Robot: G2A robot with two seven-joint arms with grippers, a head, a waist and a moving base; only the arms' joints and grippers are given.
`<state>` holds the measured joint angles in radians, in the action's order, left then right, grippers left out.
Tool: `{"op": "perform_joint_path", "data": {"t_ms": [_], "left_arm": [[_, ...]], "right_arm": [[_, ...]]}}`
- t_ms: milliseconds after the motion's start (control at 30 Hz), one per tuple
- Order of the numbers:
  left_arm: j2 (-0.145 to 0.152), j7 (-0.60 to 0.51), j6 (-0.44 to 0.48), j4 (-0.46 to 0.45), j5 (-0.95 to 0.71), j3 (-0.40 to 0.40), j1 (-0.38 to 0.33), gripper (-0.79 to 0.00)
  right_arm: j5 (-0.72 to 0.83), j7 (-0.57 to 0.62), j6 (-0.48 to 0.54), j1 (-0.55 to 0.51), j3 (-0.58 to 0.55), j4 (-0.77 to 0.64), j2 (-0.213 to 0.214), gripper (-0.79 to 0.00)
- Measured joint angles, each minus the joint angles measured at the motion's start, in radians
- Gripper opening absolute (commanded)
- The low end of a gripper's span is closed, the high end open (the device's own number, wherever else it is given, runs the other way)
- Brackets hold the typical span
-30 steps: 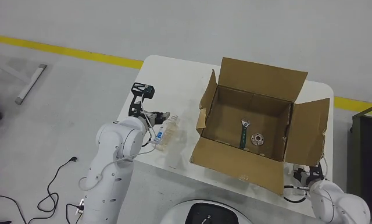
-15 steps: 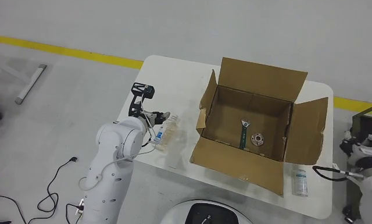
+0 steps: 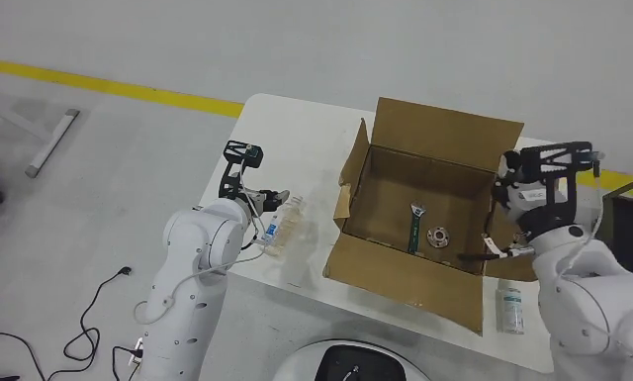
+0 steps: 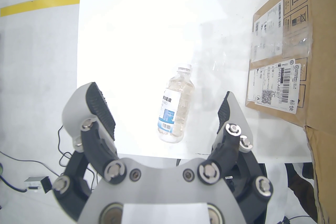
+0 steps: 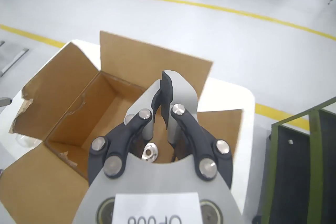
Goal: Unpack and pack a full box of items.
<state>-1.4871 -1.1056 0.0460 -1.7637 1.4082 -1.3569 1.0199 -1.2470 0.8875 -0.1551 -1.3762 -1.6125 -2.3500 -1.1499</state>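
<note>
An open cardboard box [image 3: 396, 270] stands on the white table [image 3: 297, 134]. Inside it lie a green wrench [image 3: 415, 229] and a metal flange [image 3: 437, 238]. A clear bottle [image 3: 285, 224] lies on its side left of the box. My left gripper [image 3: 269, 209] hangs just above it, open, its fingers either side of the bottle [image 4: 181, 93] without touching. My right gripper [image 3: 511, 183] hovers over the box's right flap, shut and holding nothing. In the right wrist view its closed fingertips [image 5: 163, 93] point over the box [image 5: 78, 109], and the flange [image 5: 149, 152] shows below them.
A small white bottle [image 3: 510, 309] lies on the table right of the box, near the front edge. A dark green frame [image 5: 315, 146] stands just beyond the table's right side. The box's labelled side wall [image 4: 288, 51] is close to the left gripper [image 4: 160, 97].
My right arm has swung up from the table's front right corner to above the box's right flap, uncovering the small white bottle there. The left arm and clear bottle are unmoved.
</note>
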Motion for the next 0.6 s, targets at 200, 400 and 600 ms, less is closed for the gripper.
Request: {"op": "perform_joint_path", "data": {"t_ms": [200, 400, 600], "left_arm": [[0.0, 0.0, 0.0, 0.0, 0.0, 0.0, 0.0, 0.0], [0.0, 0.0, 0.0, 0.0, 0.0, 0.0, 0.0, 0.0], [0.0, 0.0, 0.0, 0.0, 0.0, 0.0, 0.0, 0.0]], "right_arm": [[-0.225, 0.147, -0.118, -0.004, 0.243, 0.058, -0.013, -0.785], [-0.35, 0.194, -0.156, 0.101, 0.35, 0.294, -0.031, -0.785], [-0.327, 0.268, -0.097, 0.235, 0.418, 0.469, -0.051, -0.785]]}}
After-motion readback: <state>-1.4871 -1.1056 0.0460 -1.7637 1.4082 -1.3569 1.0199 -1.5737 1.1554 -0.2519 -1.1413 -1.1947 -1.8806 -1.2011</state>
